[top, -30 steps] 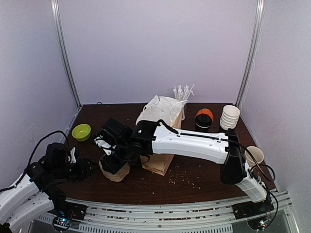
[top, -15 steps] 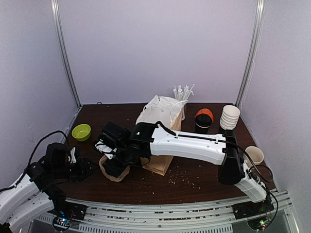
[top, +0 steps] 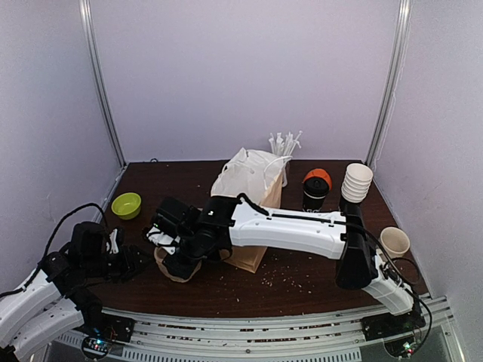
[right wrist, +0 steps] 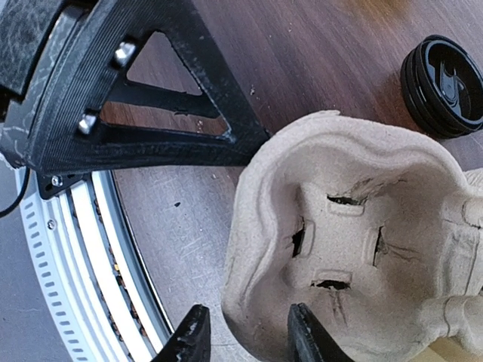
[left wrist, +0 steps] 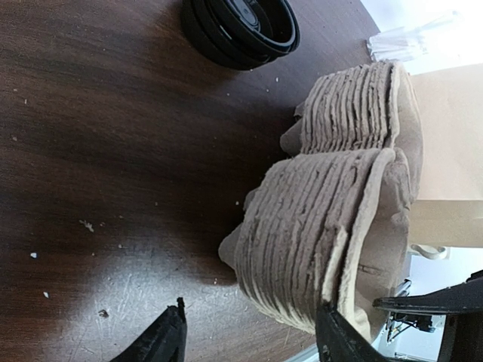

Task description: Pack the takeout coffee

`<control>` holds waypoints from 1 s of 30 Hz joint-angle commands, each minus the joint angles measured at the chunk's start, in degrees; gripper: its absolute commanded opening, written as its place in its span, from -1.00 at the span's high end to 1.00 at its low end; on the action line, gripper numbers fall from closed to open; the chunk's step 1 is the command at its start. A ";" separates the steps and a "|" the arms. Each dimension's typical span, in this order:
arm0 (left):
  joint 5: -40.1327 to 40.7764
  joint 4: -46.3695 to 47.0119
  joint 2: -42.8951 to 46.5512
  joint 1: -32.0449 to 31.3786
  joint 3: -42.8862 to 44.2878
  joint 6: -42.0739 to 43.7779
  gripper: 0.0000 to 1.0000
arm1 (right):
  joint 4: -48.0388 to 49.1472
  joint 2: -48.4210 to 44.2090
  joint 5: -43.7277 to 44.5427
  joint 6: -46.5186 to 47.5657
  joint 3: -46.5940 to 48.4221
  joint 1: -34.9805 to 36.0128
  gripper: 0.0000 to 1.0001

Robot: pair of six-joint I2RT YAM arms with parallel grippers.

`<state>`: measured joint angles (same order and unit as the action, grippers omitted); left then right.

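A stack of pulp cup carriers (left wrist: 332, 226) stands upright on the dark counter (left wrist: 98, 136) at 4 o'clock. Black lids (left wrist: 241, 26) sit at 12, a paper bag (left wrist: 449, 143) at 3. At 6 o'clock, the left end effector (left wrist: 249, 339) has its fingers spread, the stack's lower edge just beside one.

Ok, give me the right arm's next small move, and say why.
Probably close the right end effector on the rim of the top pulp carrier. Its fingers straddle that wall, but a sliver of gap shows on the outer side, so the carrier looks not yet pinched. Once gripped, it could likely be lifted off the stack.
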<state>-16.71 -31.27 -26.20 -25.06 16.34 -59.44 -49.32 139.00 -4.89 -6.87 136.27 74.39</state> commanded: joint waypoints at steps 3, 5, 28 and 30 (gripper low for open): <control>0.19 2.15 -0.44 0.39 -0.87 0.82 -0.21 | -1.55 1.04 3.78 0.85 1.46 0.38 0.49; 0.26 2.17 -0.44 0.39 -0.87 0.87 -0.21 | -1.13 0.72 4.38 0.73 1.45 0.40 0.57; 0.27 2.15 -0.44 0.37 -0.80 0.95 -0.21 | 2.73 -4.10 3.04 -1.97 1.45 0.04 1.00; 0.27 2.17 -0.39 0.39 -0.82 0.91 -0.21 | 2.96 -4.54 2.66 -2.29 1.46 0.02 1.00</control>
<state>-16.69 -31.09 -26.46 -25.06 16.03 -59.44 -47.03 138.87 -1.37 -7.46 136.49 74.63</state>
